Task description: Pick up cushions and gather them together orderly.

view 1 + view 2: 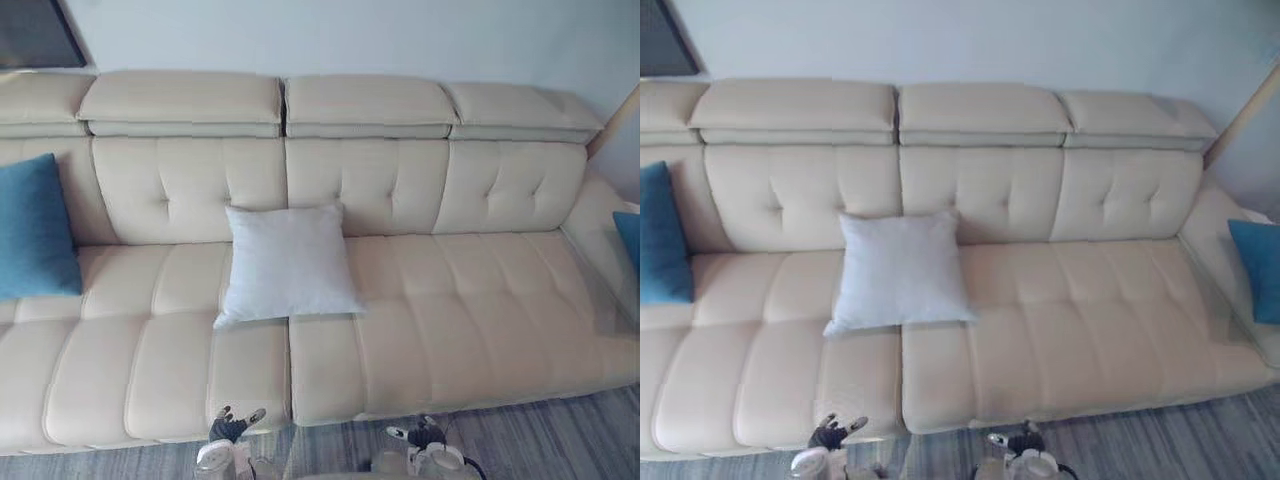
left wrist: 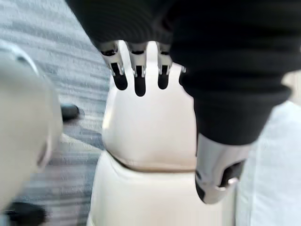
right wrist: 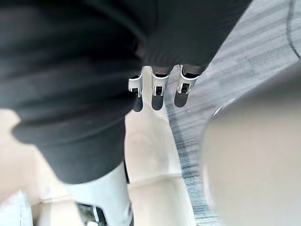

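Note:
A white square cushion [image 1: 288,262] leans against the backrest at the middle of a cream sofa [image 1: 470,310]. At the sofa's left end stands a blue cushion [image 1: 35,228]. Another blue cushion [image 1: 1258,265] rests against the right armrest. My left hand [image 1: 232,425] hangs low in front of the sofa's front edge, below the white cushion, with its fingers [image 2: 136,80] straight and holding nothing. My right hand [image 1: 420,433] is beside it over the floor, and its fingers [image 3: 157,89] are relaxed and empty too.
Grey striped carpet [image 1: 560,440] runs along the sofa's front. Behind the sofa is a pale wall [image 1: 350,40], with a dark frame [image 1: 35,30] at the upper left. The seat to the right of the white cushion is bare.

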Motion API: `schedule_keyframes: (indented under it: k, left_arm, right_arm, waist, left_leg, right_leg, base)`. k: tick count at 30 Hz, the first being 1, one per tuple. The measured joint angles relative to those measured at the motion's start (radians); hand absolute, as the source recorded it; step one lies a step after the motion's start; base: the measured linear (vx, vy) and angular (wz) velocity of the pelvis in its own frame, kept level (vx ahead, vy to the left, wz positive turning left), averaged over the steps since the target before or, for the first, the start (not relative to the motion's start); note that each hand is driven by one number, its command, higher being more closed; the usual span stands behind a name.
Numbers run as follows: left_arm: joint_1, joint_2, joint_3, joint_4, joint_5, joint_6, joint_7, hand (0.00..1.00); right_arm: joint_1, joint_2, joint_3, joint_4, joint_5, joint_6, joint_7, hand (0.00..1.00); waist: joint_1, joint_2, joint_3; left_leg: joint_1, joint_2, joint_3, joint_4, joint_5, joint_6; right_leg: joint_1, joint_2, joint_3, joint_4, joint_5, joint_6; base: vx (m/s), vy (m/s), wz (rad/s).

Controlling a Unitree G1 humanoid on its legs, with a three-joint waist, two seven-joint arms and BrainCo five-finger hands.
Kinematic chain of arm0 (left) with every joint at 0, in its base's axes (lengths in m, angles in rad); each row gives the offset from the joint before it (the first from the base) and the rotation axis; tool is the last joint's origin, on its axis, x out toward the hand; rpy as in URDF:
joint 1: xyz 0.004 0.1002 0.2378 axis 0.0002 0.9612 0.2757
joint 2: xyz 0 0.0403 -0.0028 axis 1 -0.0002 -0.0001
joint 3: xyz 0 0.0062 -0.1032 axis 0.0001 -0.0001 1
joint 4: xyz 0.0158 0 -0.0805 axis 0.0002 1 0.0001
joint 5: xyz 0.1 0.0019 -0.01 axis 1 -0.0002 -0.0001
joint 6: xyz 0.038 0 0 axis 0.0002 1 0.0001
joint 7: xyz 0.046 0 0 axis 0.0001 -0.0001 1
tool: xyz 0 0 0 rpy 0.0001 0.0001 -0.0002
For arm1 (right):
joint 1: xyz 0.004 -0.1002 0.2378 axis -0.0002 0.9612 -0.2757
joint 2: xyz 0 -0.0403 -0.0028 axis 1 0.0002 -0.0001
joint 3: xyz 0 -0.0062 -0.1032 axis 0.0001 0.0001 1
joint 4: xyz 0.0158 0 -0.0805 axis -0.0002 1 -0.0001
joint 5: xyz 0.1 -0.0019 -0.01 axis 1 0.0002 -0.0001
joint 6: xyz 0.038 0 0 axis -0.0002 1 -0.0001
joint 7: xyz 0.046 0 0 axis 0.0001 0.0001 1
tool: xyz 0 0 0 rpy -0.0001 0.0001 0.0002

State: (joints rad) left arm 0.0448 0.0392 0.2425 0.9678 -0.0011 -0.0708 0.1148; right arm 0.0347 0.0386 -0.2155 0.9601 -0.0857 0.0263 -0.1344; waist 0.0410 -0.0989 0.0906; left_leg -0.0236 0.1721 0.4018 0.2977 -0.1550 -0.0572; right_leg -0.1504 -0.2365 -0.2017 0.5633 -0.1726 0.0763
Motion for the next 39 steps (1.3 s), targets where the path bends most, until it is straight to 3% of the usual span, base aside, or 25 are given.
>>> schedule_keyframes:
  k: [1,2,3,4,7,9,12,14,17,18,19,21,23,26,30,32,34,35,36,39]
  left_arm:
    - [-0.013,-0.01,0.003,0.004,0.0,0.001,-0.001,0.0]
    - [0.0,-0.035,0.005,0.004,0.0,0.001,0.0,0.0]
    - [0.002,-0.041,0.003,0.006,-0.001,-0.002,0.0,0.0]
    - [-0.006,-0.03,-0.003,0.007,-0.002,-0.003,0.009,0.0]
    - [-0.012,-0.028,-0.043,0.03,-0.002,-0.001,0.015,0.0]
    - [-0.011,-0.03,-0.045,0.028,-0.002,-0.001,0.016,0.0]
    - [-0.003,-0.03,-0.047,0.035,-0.002,-0.002,0.016,0.0]
    - [-0.01,-0.032,-0.044,0.035,-0.003,-0.002,0.016,0.0]
    - [0.002,-0.046,-0.025,0.033,-0.005,-0.003,0.016,0.0]
    - [0.006,-0.051,-0.018,0.024,-0.007,-0.003,0.015,0.0]
    - [0.006,-0.047,-0.01,0.02,-0.01,-0.003,0.014,0.0]
    - [0.008,-0.036,0.011,0.015,-0.015,-0.003,0.015,0.0]
    - [0.008,-0.033,0.013,0.016,-0.019,-0.003,0.016,0.0]
    - [0.003,-0.035,0.014,0.024,-0.019,-0.003,0.016,0.0]
    - [-0.006,-0.049,0.035,0.05,-0.002,0.001,0.013,0.0]
    - [-0.015,-0.061,0.041,0.057,0.0,0.008,0.012,0.0]
    - [-0.015,-0.067,0.041,0.056,0.001,0.013,0.011,0.0]
    - [-0.013,-0.067,0.028,0.048,0.001,0.014,0.01,0.0]
    - [-0.011,-0.065,0.026,0.043,0.0,0.014,0.01,0.0]
    - [-0.012,-0.058,0.007,0.058,0.001,0.018,0.008,0.0]
  right_arm:
    - [-0.016,-0.008,0.024,-0.001,-0.013,-0.001,-0.002,0.0]
    - [-0.031,-0.036,0.025,0.002,-0.024,0.0,-0.003,0.0]
    - [-0.049,-0.045,0.026,0.007,-0.03,0.001,-0.005,0.0]
    - [-0.08,-0.041,0.047,0.01,-0.033,0.0,-0.004,0.0]
    - [-0.106,-0.06,0.063,0.027,-0.033,0.001,-0.014,0.0]
    - [-0.102,-0.075,0.063,0.05,-0.033,0.004,-0.022,0.0]
    - [-0.095,-0.106,0.056,0.056,-0.033,0.004,-0.032,0.0]
    - [-0.089,-0.116,0.032,0.056,-0.034,0.005,-0.034,0.0]
    - [-0.059,-0.109,0.019,0.036,-0.034,0.007,-0.038,0.0]
    - [-0.052,-0.096,0.018,0.036,-0.034,0.009,-0.038,0.0]
    - [-0.048,-0.089,0.015,0.035,-0.033,0.014,-0.037,0.0]
    - [-0.015,-0.041,-0.009,0.029,-0.033,0.016,-0.033,0.0]
    - [-0.012,-0.032,-0.009,0.029,-0.033,0.022,-0.032,0.0]
    - [-0.013,-0.033,-0.01,0.028,-0.032,0.021,-0.033,0.0]
    - [-0.034,-0.028,-0.003,0.029,-0.03,0.021,-0.032,0.0]
    - [-0.058,-0.028,0.004,0.029,-0.03,0.019,-0.03,0.0]
    - [-0.064,-0.028,0.001,0.028,-0.03,0.018,-0.028,0.0]
    - [-0.054,-0.028,-0.018,0.022,-0.03,0.017,-0.028,0.0]
    - [-0.04,-0.032,-0.018,0.022,-0.031,0.016,-0.028,0.0]
    - [-0.042,-0.054,-0.019,0.033,-0.031,0.005,-0.028,0.0]
  waist:
    - [0.021,0.013,-0.001]
    - [0.027,0.071,-0.022]
    - [0.025,0.074,-0.017]
    - [0.024,0.055,-0.006]
    - [0.017,0.104,0.03]
    - [0.018,0.114,0.033]
    - [0.011,0.116,0.036]
    - [0.011,0.114,0.037]
    - [0.012,0.115,0.036]
    - [0.011,0.117,0.036]
    - [0.011,0.116,0.033]
    - [0.003,0.088,0.017]
    - [0.002,0.079,0.011]
    - [-0.002,0.072,0.006]
    - [0.006,0.097,-0.001]
    - [0.009,0.118,0.007]
    - [0.008,0.13,0.014]
    - [0.007,0.12,0.013]
    - [0.008,0.117,0.011]
    - [0.0,0.131,0.013]
  left_leg:
    - [-0.026,-0.005,-0.003,-0.004,-0.013,-0.006]
    - [-0.028,-0.025,-0.01,-0.097,0.042,0.045]
    - [-0.022,-0.015,0.011,-0.113,0.059,0.016]
    - [-0.041,-0.027,0.023,-0.095,0.068,0.002]
    - [-0.043,0.014,-0.006,-0.09,0.089,-0.033]
    - [-0.015,0.024,-0.012,-0.127,0.115,-0.056]
    - [-0.02,0.015,-0.101,-0.141,0.138,-0.067]
    - [-0.03,0.0,-0.165,-0.111,0.114,-0.057]
    - [-0.026,-0.032,-0.267,0.042,-0.042,-0.065]
    - [-0.022,-0.036,-0.276,0.038,-0.082,-0.057]
    - [-0.021,-0.038,-0.267,0.038,-0.086,-0.053]
    - [-0.025,-0.062,-0.228,0.025,-0.103,-0.037]
    - [-0.025,-0.069,-0.206,0.025,-0.112,-0.027]
    - [-0.008,-0.075,-0.169,0.026,-0.126,-0.026]
    - [-0.005,-0.038,-0.076,0.037,-0.123,-0.023]
    - [0.017,-0.001,0.006,0.022,-0.12,-0.018]
    - [0.055,0.01,0.076,-0.007,-0.12,-0.018]
    - [0.101,-0.005,0.136,-0.029,-0.12,-0.02]
    - [0.125,-0.013,0.17,-0.032,-0.121,-0.021]
    - [0.165,-0.014,0.158,-0.052,-0.12,-0.02]
  right_leg:
    - [0.019,0.024,-0.002,-0.056,0.013,-0.02]
    - [0.068,0.071,0.025,-0.198,0.031,-0.019]
    - [0.068,0.071,0.025,-0.191,0.011,-0.01]
    - [0.069,0.047,0.027,-0.206,-0.044,0.022]
    - [0.148,0.118,0.002,-0.353,0.005,-0.019]
    - [0.152,0.136,0.001,-0.359,0.012,-0.027]
    - [0.133,0.14,0.004,-0.356,0.022,-0.044]
    - [0.117,0.131,0.021,-0.349,0.027,-0.045]
    - [0.086,0.128,0.096,-0.32,0.03,-0.037]
    - [0.073,0.134,0.117,-0.315,0.032,-0.016]
    - [0.07,0.131,0.127,-0.315,0.035,-0.011]
    - [0.06,0.107,0.15,-0.352,0.077,0.001]
    - [0.065,0.105,0.175,-0.379,0.099,-0.007]
    - [0.061,0.112,0.219,-0.395,0.126,0.015]
    - [-0.006,0.164,0.268,-0.392,0.182,-0.019]
    - [-0.055,0.188,0.118,-0.388,0.236,-0.077]
    - [-0.062,0.149,-0.118,-0.334,0.168,-0.152]
    - [-0.055,0.092,-0.341,-0.259,0.076,-0.193]
    - [-0.043,0.076,-0.418,-0.243,0.049,-0.19]
    - [-0.031,0.14,-0.352,-0.28,0.038,-0.162]
  base:
    - [-0.19,-0.099,-0.44]
    - [-0.2,-0.026,-0.59]
    - [-0.14,-0.022,-0.43]
    - [-0.08,-0.142,-0.32]
    - [-0.12,-0.183,-0.01]
    - [-0.14,-0.125,0.02]
    - [-0.11,-0.054,-0.09]
    - [-0.09,0.044,-0.32]
    - [-0.09,0.193,-0.68]
    - [-0.08,0.216,-0.67]
    - [-0.08,0.193,-0.52]
    - [-0.05,0.206,-0.41]
    - [-0.01,0.143,-0.34]
    - [0.07,0.102,-0.39]
    - [0.12,0.053,-1.05]
    - [0.06,-0.019,-1.55]
    - [0.04,-0.062,-1.09]
    - [0.07,-0.086,-1.02]
    - [0.1,-0.105,-1.19]
    - [0.11,-0.13,-1.04]
